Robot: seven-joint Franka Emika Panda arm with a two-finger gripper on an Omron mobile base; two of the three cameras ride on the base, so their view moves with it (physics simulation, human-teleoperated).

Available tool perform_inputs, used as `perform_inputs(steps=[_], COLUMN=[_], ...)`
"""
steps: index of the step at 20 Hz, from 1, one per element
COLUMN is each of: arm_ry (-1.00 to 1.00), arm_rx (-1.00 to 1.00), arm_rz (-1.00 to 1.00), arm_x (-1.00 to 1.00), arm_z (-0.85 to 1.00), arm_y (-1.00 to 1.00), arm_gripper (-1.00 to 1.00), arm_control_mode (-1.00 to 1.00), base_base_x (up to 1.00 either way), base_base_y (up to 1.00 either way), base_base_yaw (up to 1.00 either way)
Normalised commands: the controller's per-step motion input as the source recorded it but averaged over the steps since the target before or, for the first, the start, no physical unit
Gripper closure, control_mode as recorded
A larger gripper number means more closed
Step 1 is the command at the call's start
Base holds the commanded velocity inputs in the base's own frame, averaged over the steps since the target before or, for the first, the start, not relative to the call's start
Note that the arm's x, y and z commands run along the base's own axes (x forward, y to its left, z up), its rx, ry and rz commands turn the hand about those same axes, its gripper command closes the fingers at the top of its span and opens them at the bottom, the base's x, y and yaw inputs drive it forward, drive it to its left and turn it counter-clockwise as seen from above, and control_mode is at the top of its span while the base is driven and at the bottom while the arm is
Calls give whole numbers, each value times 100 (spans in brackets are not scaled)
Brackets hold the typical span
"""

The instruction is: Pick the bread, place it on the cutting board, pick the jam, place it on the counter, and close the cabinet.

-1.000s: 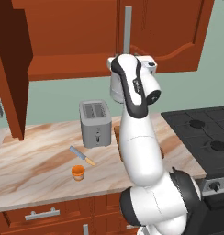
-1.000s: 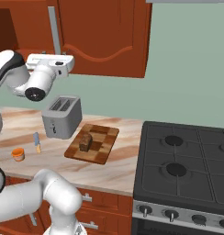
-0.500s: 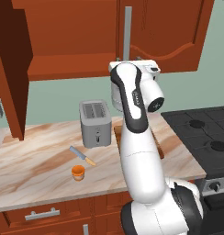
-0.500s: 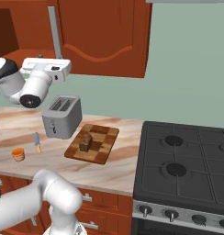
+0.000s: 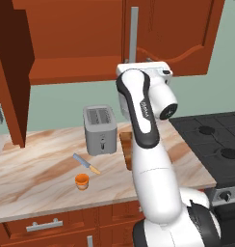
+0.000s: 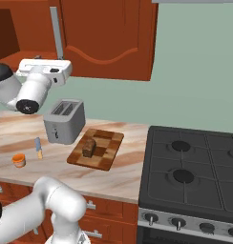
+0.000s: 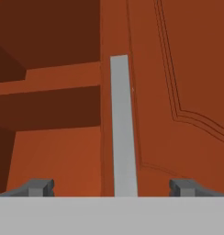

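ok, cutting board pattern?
Light and dark brown checkered wood cutting board, clearest in the right base view.

My wide-open claw (image 7: 111,187) faces the cabinet (image 7: 178,69); its grey handle (image 7: 122,128) stands at 12 o'clock, open shelf space at 10.

Orange jam (image 5: 82,181), dark brown bread (image 6: 89,147), checkered cutting board (image 6: 105,153), reddish-brown cabinet (image 6: 106,35)

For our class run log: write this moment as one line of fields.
bread: on cutting board | jam: on counter | cabinet: left door open | gripper: open, facing right door handle
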Motion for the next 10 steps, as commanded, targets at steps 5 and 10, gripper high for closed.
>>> perform_inputs(steps=[5,10], arm_ry=[1,5], arm_rx=[0,0], arm_rz=[-1,-3], arm_x=[-21,-22], arm_z=[33,37], arm_y=[1,4], arm_gripper=[-100,-100], arm_control_mode=[-100,-100], base_base_x=[0,0], base_base_y=[0,0], base_base_yaw=[0,0])
